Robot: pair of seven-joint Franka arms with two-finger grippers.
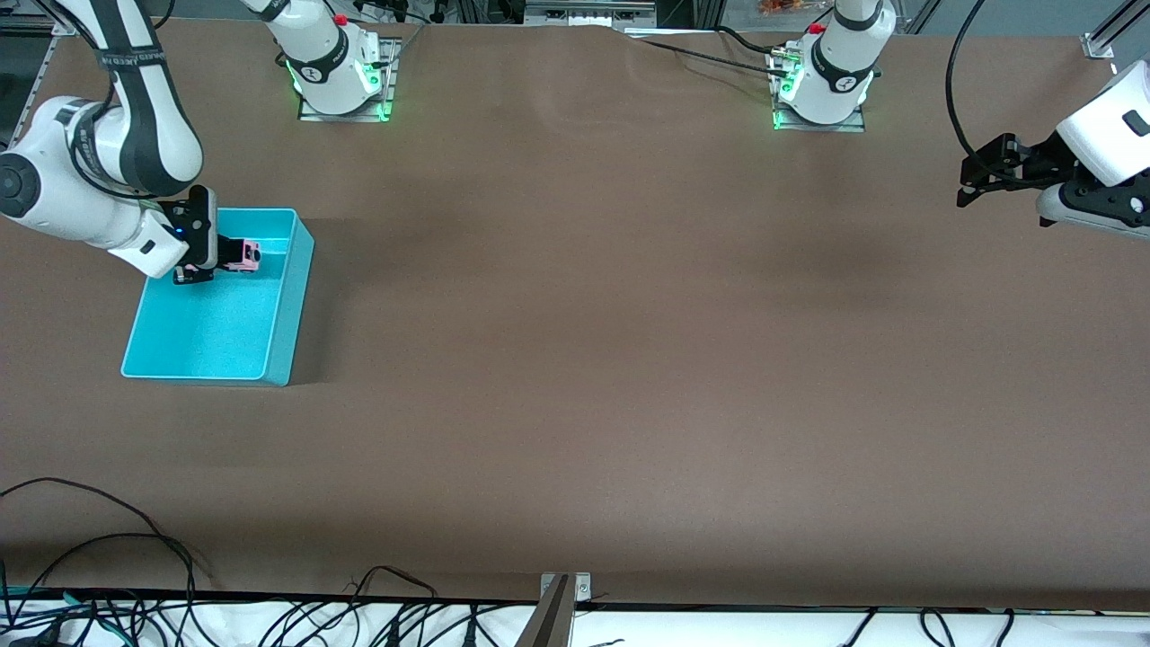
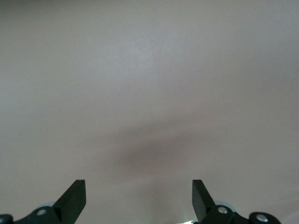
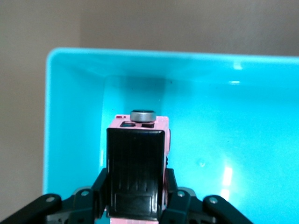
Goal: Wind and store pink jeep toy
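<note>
A: Where was the jeep [image 1: 244,255]?

B: In the right gripper [image 1: 235,256], held up over the bin [image 1: 280,310], above the part of the bin farthest from the front camera. It was not resting on the bin floor.

A: How was it held?

B: Right wrist view showed the jeep [image 3: 137,168] clamped between the two fingers [image 3: 178,194], which pressed against its pink sides. Black roof faced the camera, and a small grey round part stood at the end pointing away from the gripper [image 3: 138,196]. The bin's turquoise floor and walls [image 3: 74,121] lay below it.

A: And the bin itself?

B: Turquoise, rectangular, open-topped, standing on the brown table [image 1: 575,359] at the right arm's end. Nothing lay inside it; the only thing over it was the held jeep.

A: Left arm?

B: Waiting, at its own end of the table. Left gripper [image 1: 975,180] hung in the air over bare tabletop, well apart from the bin. In the left wrist view its fingers [image 2: 74,198] stood wide apart with nothing between them, only plain table surface [image 2: 149,84] and a soft shadow underneath.

A: Anything else on the table?

B: Cables [image 1: 108,557] ran along the edge nearest the front camera.
</note>
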